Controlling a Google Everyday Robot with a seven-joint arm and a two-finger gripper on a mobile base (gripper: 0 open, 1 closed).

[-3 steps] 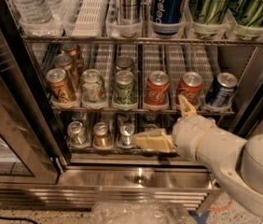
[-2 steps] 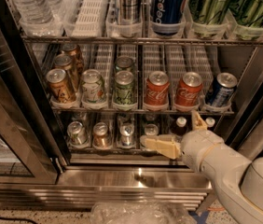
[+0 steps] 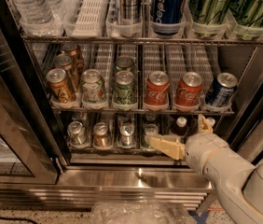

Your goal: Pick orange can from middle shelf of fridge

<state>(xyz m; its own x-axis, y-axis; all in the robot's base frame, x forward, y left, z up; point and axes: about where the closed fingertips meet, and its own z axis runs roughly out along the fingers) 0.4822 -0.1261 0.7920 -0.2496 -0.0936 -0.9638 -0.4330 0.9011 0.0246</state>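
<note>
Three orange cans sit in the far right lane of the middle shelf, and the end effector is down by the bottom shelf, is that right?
Not quite: the camera view shows the orange cans in the far left lane of the middle shelf. The end effector is indeed down by the bottom shelf.

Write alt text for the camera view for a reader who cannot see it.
The robot's open pincer hovers low before the bottom rack of the fridge, below and right of the orange can, which stands untouched at the left front of the middle shelf. Two red Coca-Cola cans stand further right there.
</note>
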